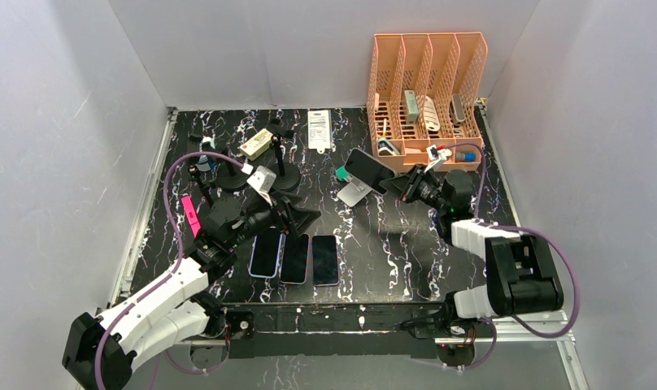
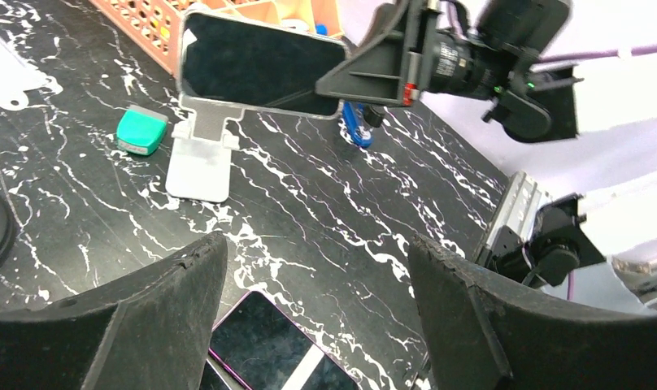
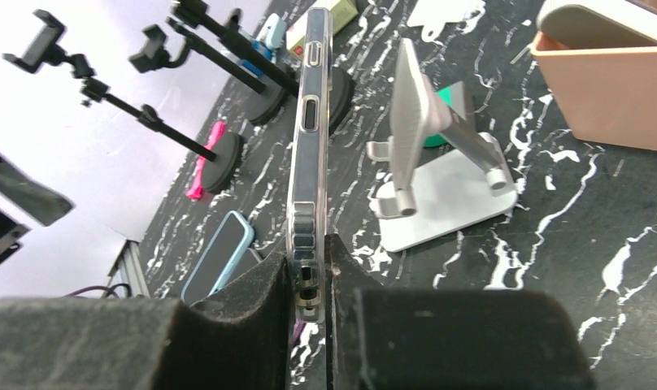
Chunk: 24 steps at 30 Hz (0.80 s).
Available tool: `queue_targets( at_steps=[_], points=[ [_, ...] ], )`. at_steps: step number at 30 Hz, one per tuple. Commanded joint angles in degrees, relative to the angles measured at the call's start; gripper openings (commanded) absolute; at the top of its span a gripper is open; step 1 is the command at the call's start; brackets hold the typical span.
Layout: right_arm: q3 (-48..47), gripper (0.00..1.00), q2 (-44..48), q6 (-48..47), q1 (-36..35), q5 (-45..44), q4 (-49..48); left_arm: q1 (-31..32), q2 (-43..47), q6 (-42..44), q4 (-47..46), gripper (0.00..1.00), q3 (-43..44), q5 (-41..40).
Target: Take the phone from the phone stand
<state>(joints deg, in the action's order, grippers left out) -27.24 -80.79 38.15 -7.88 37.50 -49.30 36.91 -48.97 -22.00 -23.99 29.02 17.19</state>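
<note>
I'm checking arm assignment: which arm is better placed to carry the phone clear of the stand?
Right. The right gripper is shut on the phone beside the phone stand; the left gripper hangs open over the flat phones, holding nothing.

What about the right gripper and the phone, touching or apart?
Touching. The right wrist view shows the right gripper shut on the phone, pressed against both its faces with no gap.

The black tabletop [image 1: 390, 244] is veined white; the perforated plastic file organiser [image 1: 427, 57] is peach-orange, the folding metal phone stand [image 2: 199, 166] silver, the clear-cased slab phone [image 2: 260, 69] black-screened.
</note>
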Motion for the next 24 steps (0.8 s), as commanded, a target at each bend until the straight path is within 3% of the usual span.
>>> queue_targets(
  at_steps=[1, 8, 17, 24],
  points=[
    [0.8, 0.01, 8.3, 3.2, -0.2, 1.0, -2.3, 0.3, 2.3, -2.5, -0.6, 0.79, 0.5, -5.9],
    [5.4, 0.01, 21.3, 7.7, -0.8, 1.6, 0.1, 0.2, 6.0, -12.1, -5.0, 0.81, -1.9, -15.9],
    [5.5, 0.01, 33.1, 16.7, -3.8, -0.5, -2.7, 0.4, -4.3, -28.6, -15.5, 0.80, 6.2, -5.4],
    [2.4, 0.01, 35.6, 18.6, -10.4, -5.1, -4.2, 1.2, -9.6, -31.0, -19.3, 0.80, 11.1, -3.5]
  ],
)
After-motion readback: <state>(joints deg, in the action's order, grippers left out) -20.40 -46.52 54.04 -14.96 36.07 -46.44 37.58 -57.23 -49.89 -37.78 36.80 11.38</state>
